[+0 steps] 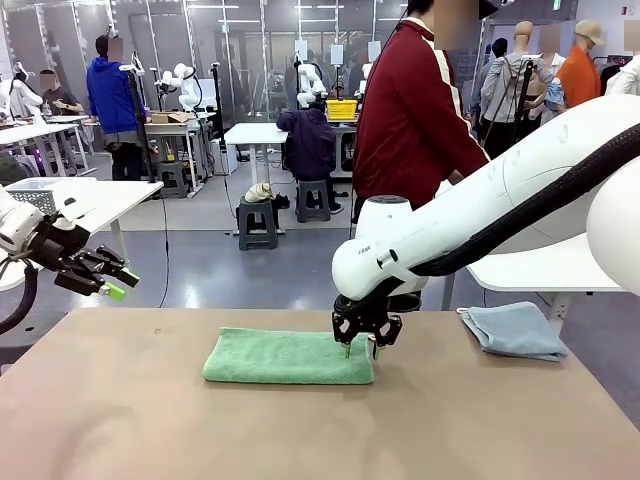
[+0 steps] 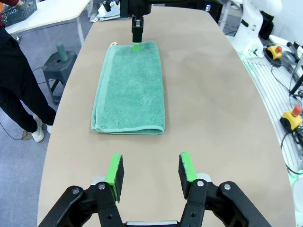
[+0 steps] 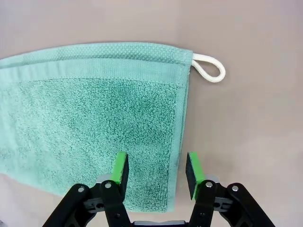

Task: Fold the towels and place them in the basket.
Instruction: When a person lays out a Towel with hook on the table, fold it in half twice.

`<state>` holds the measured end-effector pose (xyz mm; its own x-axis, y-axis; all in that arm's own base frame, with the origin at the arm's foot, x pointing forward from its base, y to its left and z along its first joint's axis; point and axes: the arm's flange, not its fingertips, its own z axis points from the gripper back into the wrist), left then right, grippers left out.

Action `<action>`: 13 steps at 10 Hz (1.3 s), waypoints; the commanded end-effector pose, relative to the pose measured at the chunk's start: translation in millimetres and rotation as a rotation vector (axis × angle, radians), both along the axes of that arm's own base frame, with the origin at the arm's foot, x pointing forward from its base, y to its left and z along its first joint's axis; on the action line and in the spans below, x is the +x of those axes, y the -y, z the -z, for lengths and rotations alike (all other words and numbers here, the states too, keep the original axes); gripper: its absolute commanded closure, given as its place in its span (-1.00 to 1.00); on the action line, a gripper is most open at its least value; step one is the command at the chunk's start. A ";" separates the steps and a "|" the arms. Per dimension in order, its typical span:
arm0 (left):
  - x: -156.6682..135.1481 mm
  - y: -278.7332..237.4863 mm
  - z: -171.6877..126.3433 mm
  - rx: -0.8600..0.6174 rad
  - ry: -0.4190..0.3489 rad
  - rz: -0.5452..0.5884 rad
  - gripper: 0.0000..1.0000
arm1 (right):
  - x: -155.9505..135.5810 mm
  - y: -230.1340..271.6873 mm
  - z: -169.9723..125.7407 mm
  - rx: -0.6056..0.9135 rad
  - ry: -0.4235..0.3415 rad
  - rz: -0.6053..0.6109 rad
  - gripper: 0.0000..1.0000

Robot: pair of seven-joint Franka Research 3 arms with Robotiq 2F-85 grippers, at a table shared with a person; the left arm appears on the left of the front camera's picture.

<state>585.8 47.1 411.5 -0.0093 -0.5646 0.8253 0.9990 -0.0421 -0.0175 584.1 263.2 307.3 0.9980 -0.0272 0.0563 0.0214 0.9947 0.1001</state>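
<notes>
Right wrist view looks straight down past the right claw (image 3: 157, 171), whose green pads stand apart with nothing between them, one over the terry pile and the other just off the short edge of the sea-green towel (image 3: 90, 118). The towel's hem runs toward 12 o'clock from the claw, ending in a white hanging loop (image 3: 208, 68) at about 1 o'clock. The cloth stretches away toward 9 o'clock, so its long axis lies across the claw's line of sight. I judge the right arm far better placed for the next grasp at this end.

Left wrist view shows the left claw (image 2: 150, 172) also open and empty, hovering above bare tabletop (image 2: 213, 118). The folded towel lies at 12 o'clock, well apart, its long axis pointing straight away, the folded edge nearest.

Front view puts the green towel at mid-table, the right claw at its right end, and a dusty grey-blue towel (image 1: 515, 330) at about 3 o'clock near the table's edge. The tabletop is smooth, tan and matte. Beyond stand a person in a red jacket (image 1: 410, 110), white tables and stools in a large workshop.
</notes>
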 end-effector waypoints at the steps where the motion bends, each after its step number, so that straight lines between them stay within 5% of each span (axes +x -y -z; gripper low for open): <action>1: -0.4 0.2 0.2 0.005 -0.001 0.007 -0.21 | -3.2 8.9 2.5 0.040 0.012 -0.017 -0.24; 5: -0.4 0.2 0.2 0.005 -0.001 0.007 -0.21 | -2.2 11.2 4.6 0.060 -0.001 -0.029 -0.24; 6: -0.4 0.2 0.2 0.005 -0.001 0.007 -0.21 | -2.2 11.5 6.0 0.058 0.002 -0.025 0.07; 13: -0.4 0.2 0.2 0.005 -0.001 0.007 -0.21 | -0.4 17.2 6.0 0.027 0.018 -0.014 0.07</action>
